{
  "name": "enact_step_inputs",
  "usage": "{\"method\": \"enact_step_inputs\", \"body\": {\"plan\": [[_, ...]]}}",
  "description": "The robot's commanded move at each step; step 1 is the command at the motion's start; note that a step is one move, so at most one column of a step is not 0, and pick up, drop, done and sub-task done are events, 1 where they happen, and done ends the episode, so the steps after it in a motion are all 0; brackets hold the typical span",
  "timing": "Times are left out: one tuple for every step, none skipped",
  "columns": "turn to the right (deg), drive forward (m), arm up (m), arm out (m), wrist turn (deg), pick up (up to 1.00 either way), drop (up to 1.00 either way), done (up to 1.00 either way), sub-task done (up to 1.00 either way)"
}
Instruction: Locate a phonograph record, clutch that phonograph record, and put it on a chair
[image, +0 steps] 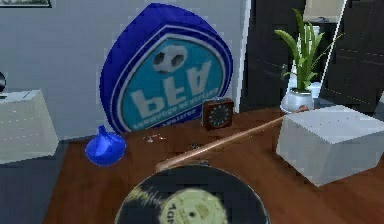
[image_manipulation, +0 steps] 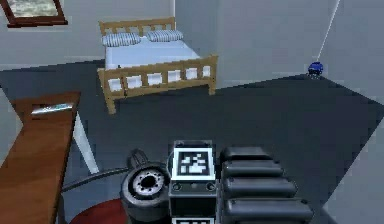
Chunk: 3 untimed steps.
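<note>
step: grasp, record found | record (image: 190, 203) flat on desk (image: 90, 190), near edge, below sign (image: 165, 70) | hand (image_manipulation: 140, 172) beside arm marker, grip and load: cannot tell | next: probably take record's rim, lift, seek chair

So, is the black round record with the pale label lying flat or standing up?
Lying flat: the black round record rests face up, pale label showing, on the brown wooden table.
</note>
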Motion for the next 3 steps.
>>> {"method": "enact_step_inputs", "body": {"plan": [[0.0, 0.00, 0.00, 0.28, 0.0, 0.00, 0.00, 0.00, 0.00], [0.0, 0.00, 0.00, 0.00, 39.0, 0.00, 0.00, 0.00, 0.00], [0.0, 0.00, -0.44, 0.00, 0.0, 0.00, 0.00, 0.00, 0.00]]}}
